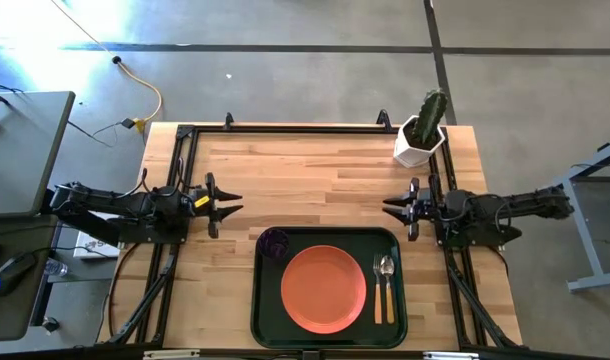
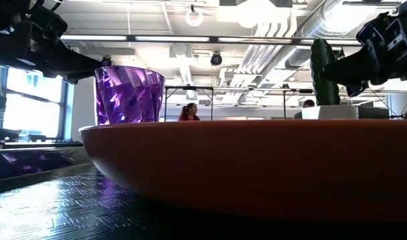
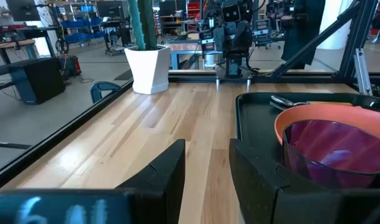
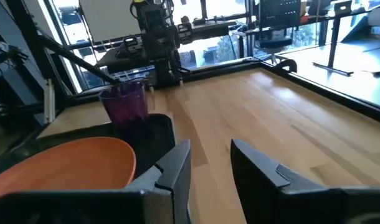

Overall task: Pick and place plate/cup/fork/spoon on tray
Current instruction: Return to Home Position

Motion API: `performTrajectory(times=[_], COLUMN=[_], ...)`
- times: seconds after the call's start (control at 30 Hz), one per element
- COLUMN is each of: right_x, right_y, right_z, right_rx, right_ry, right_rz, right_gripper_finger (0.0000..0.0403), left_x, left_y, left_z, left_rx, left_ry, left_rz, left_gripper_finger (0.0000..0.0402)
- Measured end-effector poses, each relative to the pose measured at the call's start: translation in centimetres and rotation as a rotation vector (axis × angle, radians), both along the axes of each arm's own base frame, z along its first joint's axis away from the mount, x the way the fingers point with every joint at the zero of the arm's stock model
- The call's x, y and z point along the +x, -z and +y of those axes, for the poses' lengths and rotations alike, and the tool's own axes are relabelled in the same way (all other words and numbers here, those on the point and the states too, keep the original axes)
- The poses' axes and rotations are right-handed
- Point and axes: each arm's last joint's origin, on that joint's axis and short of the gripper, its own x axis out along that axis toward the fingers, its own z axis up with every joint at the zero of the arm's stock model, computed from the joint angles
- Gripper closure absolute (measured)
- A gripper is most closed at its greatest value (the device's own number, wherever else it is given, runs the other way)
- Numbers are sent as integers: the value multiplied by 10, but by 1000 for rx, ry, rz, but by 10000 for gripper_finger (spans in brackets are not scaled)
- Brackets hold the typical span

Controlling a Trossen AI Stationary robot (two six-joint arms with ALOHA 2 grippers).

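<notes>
Quickly, counts: one tray (image 1: 266, 312), one plate (image 1: 324, 288), one cup (image 1: 275, 243), one fork (image 1: 378, 300), one spoon (image 1: 389, 300), two grippers, plus one white cactus pot (image 1: 420, 140) that was not part of the task.

The dark green tray sat at the near middle of the wooden tabletop (image 1: 315, 170). All four task items were on it. The orange plate lay flat in the tray's centre. The purple cup stood upright in the tray's far left corner, just beside the plate's rim; whether they touched could not be told. Fork and spoon lay side by side along the tray's right side, heads toward the far edge and handles toward the near edge, with the fork seemingly the one closer to the plate.

The left gripper (image 1: 235, 204) hung over bare tabletop left of the tray's far left corner, pointing inward. Its jaws were parted with a moderate gap and held nothing; the cup was near them but apart, off to the side on the tray.

The right gripper (image 1: 388, 208) hung over bare tabletop just past the tray's far right corner, pointing inward, with the cactus pot behind it at the tabletop's far right corner. Its jaws were likewise parted and empty; fork and spoon lay near them on the tray, not between them.
</notes>
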Motion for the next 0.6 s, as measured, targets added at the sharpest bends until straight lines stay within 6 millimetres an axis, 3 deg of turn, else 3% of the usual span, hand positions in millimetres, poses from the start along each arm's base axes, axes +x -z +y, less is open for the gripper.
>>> performTrajectory(times=[0.27, 0.6], right_x=[0, 0], right_y=[0, 0], right_z=[-1, -1], right_rx=[-101, 120], right_ry=[-3, 16], right_rz=[15, -16], right_gripper_finger=[298, 298], left_x=[0, 0], left_y=[1, 1], left_z=[0, 0], left_rx=[-3, -4], left_ry=[-1, -1], left_rz=[8, 7], left_gripper_finger=[287, 287])
